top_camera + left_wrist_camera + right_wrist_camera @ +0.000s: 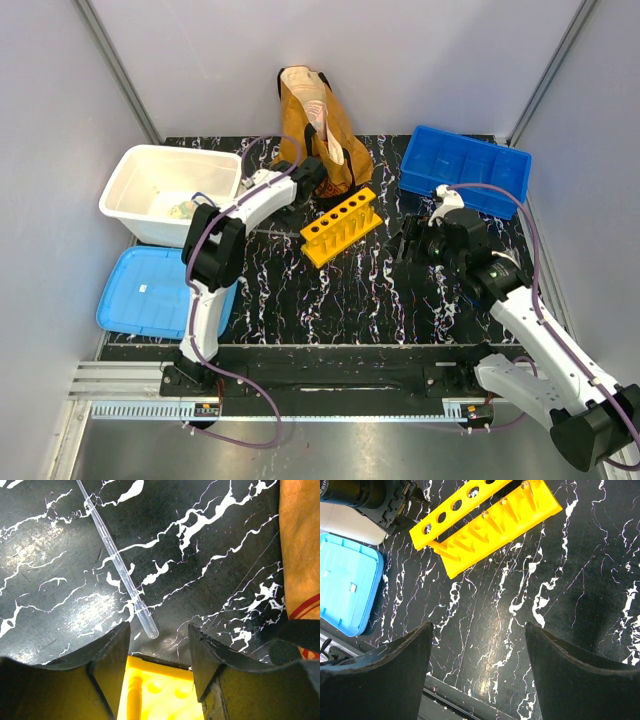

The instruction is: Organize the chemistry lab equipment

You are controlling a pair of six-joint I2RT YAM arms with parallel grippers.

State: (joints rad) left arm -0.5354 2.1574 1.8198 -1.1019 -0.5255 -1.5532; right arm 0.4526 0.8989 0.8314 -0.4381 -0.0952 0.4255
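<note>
Left wrist view | we see left gripper (159, 630) partly open, empty, clear tube (121, 569) at 12 o'clock | right gripper (479, 626) wide, empty | risk: tube rolls away as jaws close

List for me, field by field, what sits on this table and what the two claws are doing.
Table: black marbled table
Middle: yellow rack
Back: brown bag
Left side: white tub, light blue lid in front of it
Right back: blue tray
Loose piece: clear tube, lying flat
Left gripper: open, tips by the tube's end
Right gripper: open, holding nothing, above bare table
</note>
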